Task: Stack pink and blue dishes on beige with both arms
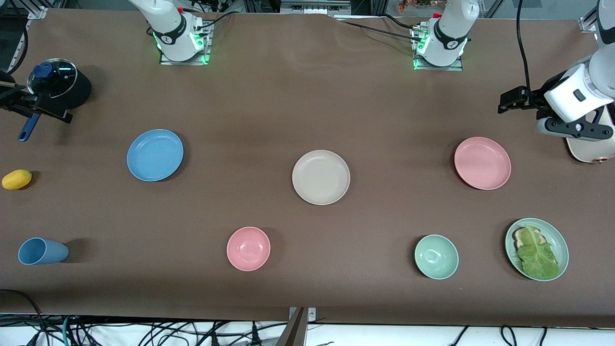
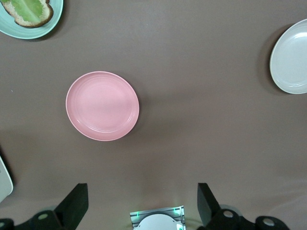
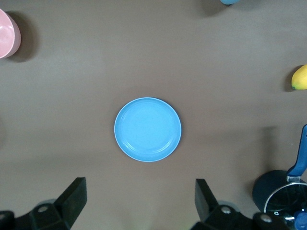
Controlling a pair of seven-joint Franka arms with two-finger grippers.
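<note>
Pink plate [image 1: 482,163] lies flat on the brown table [image 1: 307,96] toward the left arm's end, and the left gripper [image 2: 142,203] hangs high in the air at that same end, its two black fingers [image 2: 74,203] spread wide apart and holding nothing. In the left wrist view the plate [image 2: 102,106] is bare and nothing touches it. Just beside this gripper, at the table edge, stands a cream toaster [image 1: 590,150]. The right gripper [image 3: 140,201] is at the right arm's end, over the dark blue pot with a glass lid [image 1: 57,84]; its fingers [image 3: 74,201] are also wide open and empty. The blue plate [image 1: 155,154] rests flat on the table and is empty in the right wrist view [image 3: 147,129]. Between the two plates, well apart from both, lies the beige plate [image 1: 321,177], also empty. Nearer to the front camera are a pink bowl [image 1: 248,248], a green bowl [image 1: 436,256], a green plate with toast and lettuce [image 1: 536,248], and a light blue cup [image 1: 41,251] lying on its side. A yellow lemon-like fruit [image 1: 17,179] sits near the edge, between cup and pot.
</note>
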